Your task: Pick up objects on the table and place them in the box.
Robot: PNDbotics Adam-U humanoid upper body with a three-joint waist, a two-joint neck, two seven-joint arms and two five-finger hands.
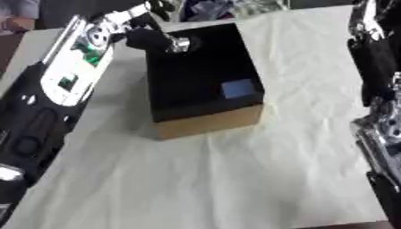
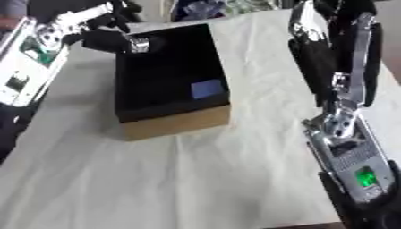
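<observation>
Box (image 1: pixel 205 80): on the table (image 1: pixel 235 179), toward its far side. Small flat object (image 1: pixel 237 88): inside the box, right side. Left hand (image 1: pixel 153 38): over the box's far left corner.

No text, label, brand or number can be read on anything in either view.

L hand (image 1: pixel 153 38) extended, R hand (image 2: pixel 317 49) raised

Box (image 1: pixel 205 76) stands mid-table; left hand (image 1: pixel 153 39) crowds its far rim, seemingly; near cloth (image 1: pixel 211 179) open.
</observation>
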